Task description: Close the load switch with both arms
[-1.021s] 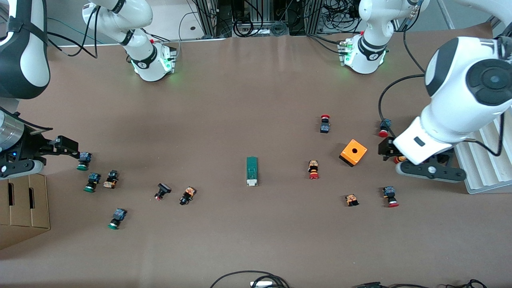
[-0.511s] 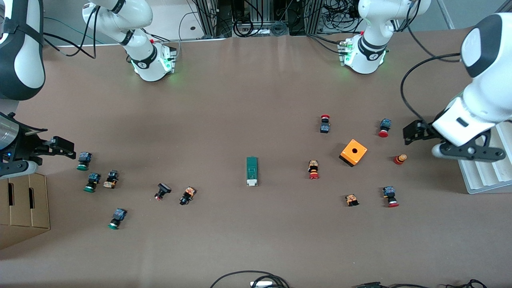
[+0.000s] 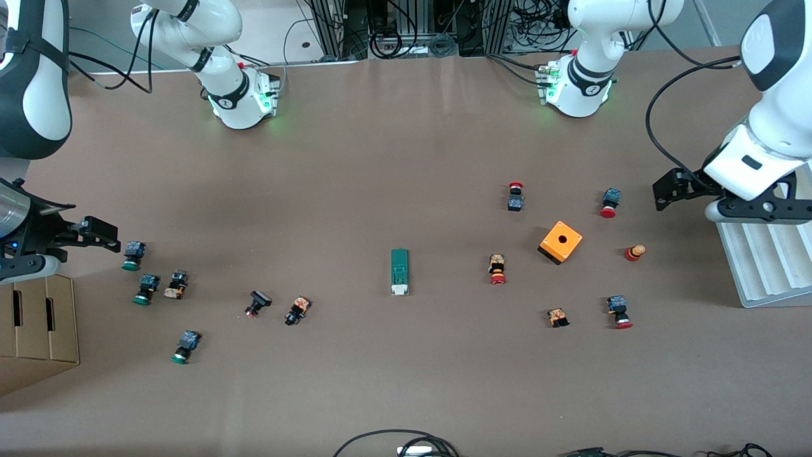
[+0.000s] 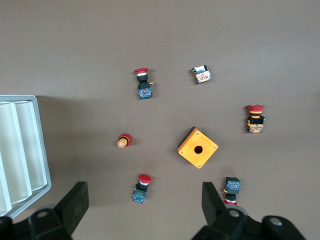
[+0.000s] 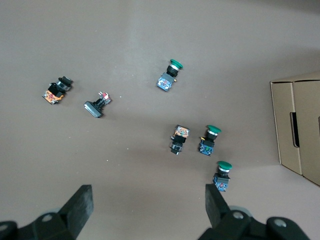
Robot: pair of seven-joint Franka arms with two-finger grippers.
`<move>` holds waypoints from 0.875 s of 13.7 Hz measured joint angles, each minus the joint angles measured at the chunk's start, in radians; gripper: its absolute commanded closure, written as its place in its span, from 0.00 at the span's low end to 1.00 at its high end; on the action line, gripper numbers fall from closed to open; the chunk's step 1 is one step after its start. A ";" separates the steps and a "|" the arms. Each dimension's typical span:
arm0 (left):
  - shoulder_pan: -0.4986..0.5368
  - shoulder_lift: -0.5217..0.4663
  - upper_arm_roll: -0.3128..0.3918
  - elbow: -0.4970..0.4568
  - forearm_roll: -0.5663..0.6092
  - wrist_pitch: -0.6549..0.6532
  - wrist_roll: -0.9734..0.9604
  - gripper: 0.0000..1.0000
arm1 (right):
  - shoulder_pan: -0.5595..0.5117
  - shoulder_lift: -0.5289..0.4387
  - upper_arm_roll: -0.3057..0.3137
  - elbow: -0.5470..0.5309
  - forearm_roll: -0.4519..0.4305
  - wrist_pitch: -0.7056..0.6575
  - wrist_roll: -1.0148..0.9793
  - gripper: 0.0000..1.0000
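Load switch (image 3: 399, 271) flat near the middle of the desk (image 3: 393, 158), untouched, white end toward the front camera. Left gripper (image 3: 666, 189) up over the desk's edge at the left arm's end, fingers (image 4: 75, 205) spread, empty. Right gripper (image 3: 104, 236) over the edge at the right arm's end, fingers (image 5: 80, 205) spread, empty.

Green load switch (image 3: 399, 271) with white end, orange box (image 3: 561, 242), brown table (image 3: 380, 165)

Frame edges crop the cardboard box (image 3: 35, 330) and white tray (image 3: 767, 263).
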 measured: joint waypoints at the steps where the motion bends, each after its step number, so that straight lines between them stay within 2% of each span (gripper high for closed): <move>1: -0.022 0.000 0.029 -0.002 0.000 0.000 0.000 0.00 | 0.000 0.000 0.000 0.000 0.000 0.000 0.000 0.00; 3: -0.030 0.000 0.043 -0.006 0.000 0.000 0.000 0.00 | 0.000 0.001 0.000 0.000 0.000 0.000 0.000 0.00; 5: -0.019 0.000 0.027 -0.006 0.000 0.001 0.000 0.00 | 0.000 0.002 0.000 0.000 0.000 0.000 0.000 0.00; 12: 0.124 0.000 -0.130 -0.006 0.000 0.005 0.000 0.00 | 0.000 0.009 0.000 -0.001 0.000 0.000 0.000 0.00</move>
